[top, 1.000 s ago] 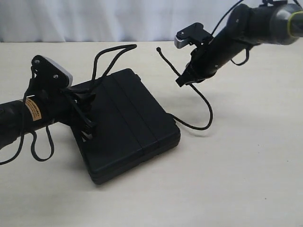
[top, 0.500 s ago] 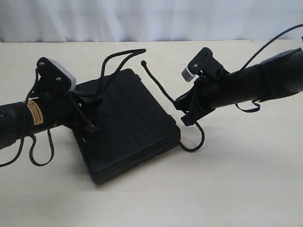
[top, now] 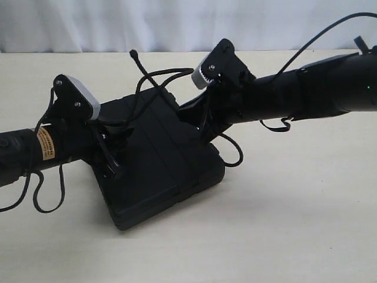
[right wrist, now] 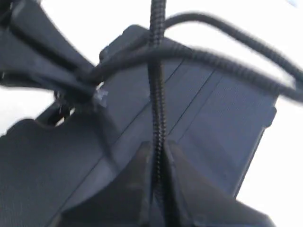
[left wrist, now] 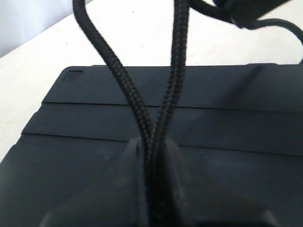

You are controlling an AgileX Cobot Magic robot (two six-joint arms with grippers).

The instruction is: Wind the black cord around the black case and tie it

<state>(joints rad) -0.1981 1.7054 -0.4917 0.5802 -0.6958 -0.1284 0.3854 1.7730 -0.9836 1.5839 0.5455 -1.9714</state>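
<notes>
The black case [top: 159, 171] lies flat on the table at the centre of the exterior view. Over its left edge, my left gripper [top: 113, 131] is shut on two strands of the black cord [top: 158, 75]. The left wrist view shows both strands [left wrist: 171, 71] pinched together in the left gripper [left wrist: 154, 147] above the lid [left wrist: 236, 104]. My right gripper [top: 199, 117] is over the case's far right part, shut on one strand. That strand [right wrist: 157, 85] runs straight out of the right gripper [right wrist: 157, 152] and crosses the others over the case [right wrist: 213, 118]. The cord's knotted tip [top: 134, 53] sticks up behind the case.
A loop of cord [top: 237, 154] lies on the beige table [top: 294, 224] beside the case's right edge. Arm cables [top: 312, 38] hang under the left arm [top: 44, 191] and arch over the right arm. A white curtain [top: 118, 23] closes the back.
My right arm has swung left from above the table to over the case, carrying its cord strand across the lid. The left gripper has kept its hold and barely moved.
</notes>
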